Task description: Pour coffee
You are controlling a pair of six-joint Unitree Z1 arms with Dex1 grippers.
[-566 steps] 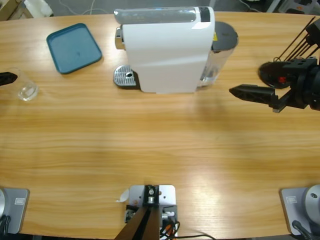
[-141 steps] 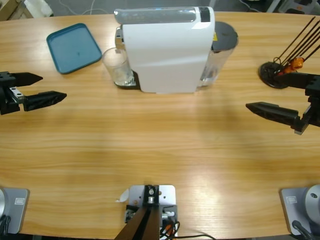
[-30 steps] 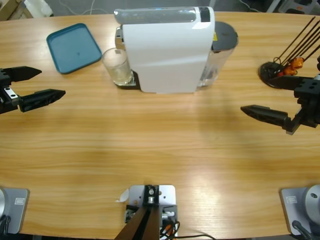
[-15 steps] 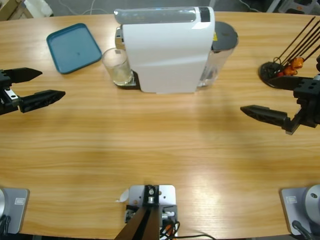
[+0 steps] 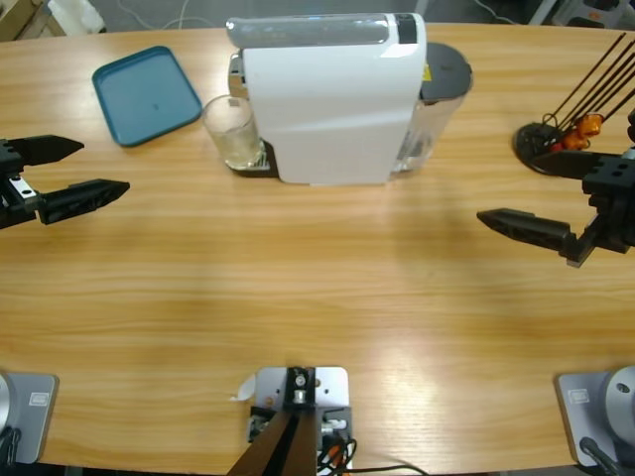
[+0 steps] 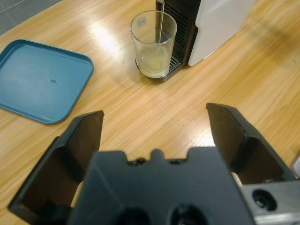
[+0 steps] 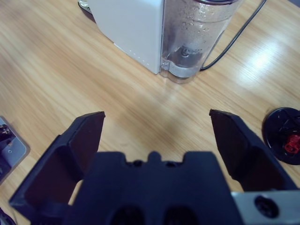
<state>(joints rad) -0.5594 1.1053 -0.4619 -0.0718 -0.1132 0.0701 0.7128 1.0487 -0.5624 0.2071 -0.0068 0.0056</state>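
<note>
Both end effectors hover with jaws spread wide and empty over the wooden surface

The left end effector [image 5: 67,169], matte black with tapered jaws, faces a clear cylindrical glass [image 6: 153,43] holding a shallow layer of pale yellowish coffee [image 6: 153,63]; the glass stands on the slotted metal drip tray under the spout of the boxy white coffee machine [image 5: 332,94]. A rounded teal tray [image 5: 146,93] lies flat nearby. The right end effector [image 5: 541,193] points at the machine's transparent water tank [image 7: 199,35], with a round black holder of thin rods [image 5: 543,145] beside it on the grained surface [image 5: 317,297]
</note>
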